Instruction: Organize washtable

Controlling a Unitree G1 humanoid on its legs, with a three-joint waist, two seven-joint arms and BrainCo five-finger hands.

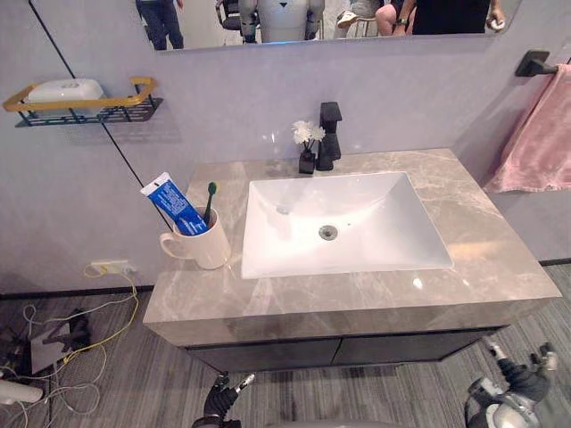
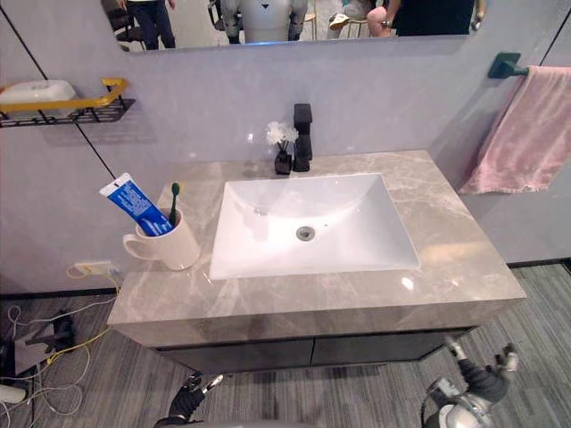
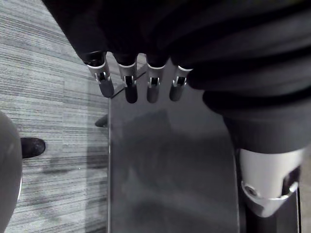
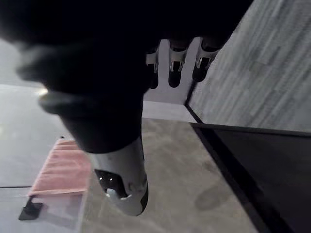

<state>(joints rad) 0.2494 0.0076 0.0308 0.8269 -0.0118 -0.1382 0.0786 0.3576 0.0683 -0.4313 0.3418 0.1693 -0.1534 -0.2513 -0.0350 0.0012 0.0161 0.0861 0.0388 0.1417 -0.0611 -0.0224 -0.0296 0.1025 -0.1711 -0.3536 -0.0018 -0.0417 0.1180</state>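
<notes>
A cream mug (image 1: 207,245) stands on the grey marble countertop (image 1: 482,259), left of the white sink (image 1: 375,245). It holds a blue toothpaste tube (image 1: 174,203) and a green toothbrush (image 1: 210,198). A black faucet (image 1: 330,134) and a small black vase of white flowers (image 1: 309,143) stand behind the sink. My left hand (image 1: 219,401) hangs below the counter's front edge, its fingers (image 3: 130,85) straight and holding nothing. My right hand (image 1: 513,383) hangs low at the right, its fingers (image 4: 176,63) also straight and holding nothing.
A black and gold wall shelf (image 1: 89,105) at the upper left carries a white soap dish (image 1: 64,90). A pink towel (image 1: 544,138) hangs from a black bar at the right. A dark cabinet front (image 1: 339,349) sits under the counter. Cables lie on the floor at left.
</notes>
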